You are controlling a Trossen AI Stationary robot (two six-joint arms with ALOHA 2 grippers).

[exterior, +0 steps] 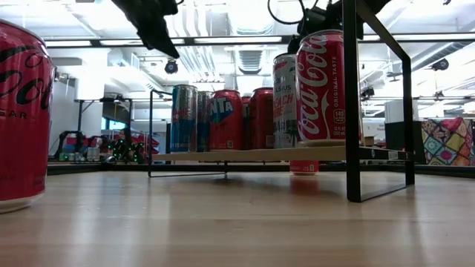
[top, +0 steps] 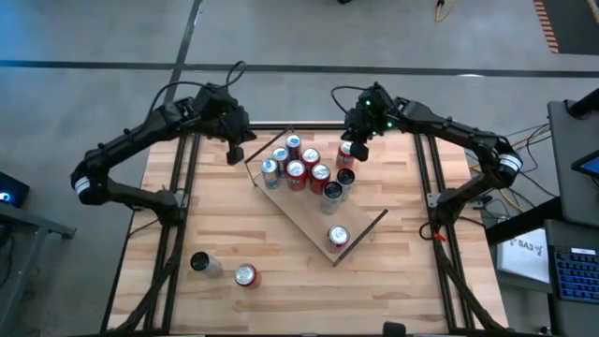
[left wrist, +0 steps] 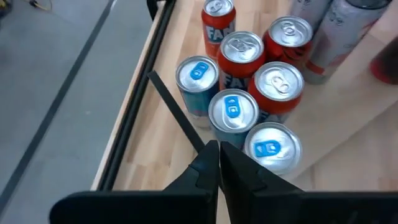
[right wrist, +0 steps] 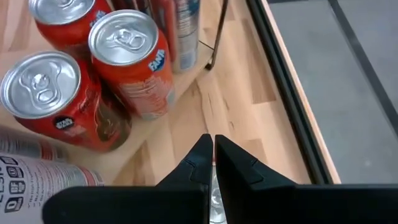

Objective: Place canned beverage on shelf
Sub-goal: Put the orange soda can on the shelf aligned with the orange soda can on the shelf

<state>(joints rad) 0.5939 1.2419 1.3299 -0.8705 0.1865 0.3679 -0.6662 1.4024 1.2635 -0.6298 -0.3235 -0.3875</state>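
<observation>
While the table (top: 393,271) carries everything, the shelf (top: 309,220) lies slanted at its middle with a cluster of cans (top: 298,168) on it. Two more cans (top: 223,270) stand near the front left. Both grippers, left (top: 235,155) and right (top: 357,153), hover pinched together and empty.

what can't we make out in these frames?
- Low view: red can at the left is cut off by the frame edge, label only partly readable.
- Low view: rear cans on the shelf are hidden behind the front row.
- High view: brands of the two cans near the front left are too small to read.
</observation>
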